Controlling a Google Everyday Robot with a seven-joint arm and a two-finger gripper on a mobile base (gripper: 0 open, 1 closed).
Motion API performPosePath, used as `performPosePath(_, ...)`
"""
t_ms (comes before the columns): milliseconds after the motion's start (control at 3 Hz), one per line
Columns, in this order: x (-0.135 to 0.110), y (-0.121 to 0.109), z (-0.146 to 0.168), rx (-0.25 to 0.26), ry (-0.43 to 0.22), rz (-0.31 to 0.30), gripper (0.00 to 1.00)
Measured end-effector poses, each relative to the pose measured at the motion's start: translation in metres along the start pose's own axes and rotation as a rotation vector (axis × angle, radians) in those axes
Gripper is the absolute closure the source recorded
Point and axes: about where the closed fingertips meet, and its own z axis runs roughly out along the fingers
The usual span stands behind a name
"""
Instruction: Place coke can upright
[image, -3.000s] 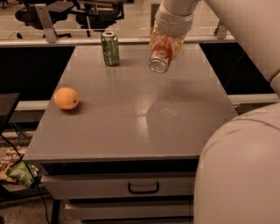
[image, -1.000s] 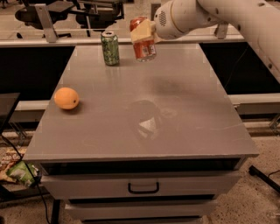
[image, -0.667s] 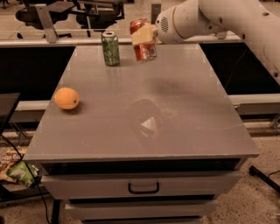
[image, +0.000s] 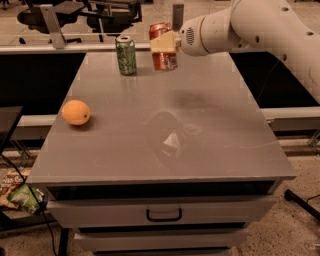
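Note:
The red coke can (image: 161, 60) is held upright in the air near the far edge of the grey table (image: 165, 130), with its silver top up. My gripper (image: 165, 44) comes in from the right and is shut on the coke can around its upper half. The can's base is clear of the table surface. The white arm (image: 250, 27) stretches off to the upper right.
A green can (image: 126, 55) stands upright just left of the coke can. An orange (image: 76, 112) lies at the table's left side. A drawer with a handle (image: 164, 215) sits under the table top. Office chairs stand behind the table.
The coke can was tilted in my gripper above the table three seconds ago. It now is held upright, close to the green can. In the last second it barely moved.

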Motion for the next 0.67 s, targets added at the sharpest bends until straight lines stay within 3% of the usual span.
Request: performPosePath(667,-0.025,0.002,0.009,-0.032,0.076,-0.02,1.0)
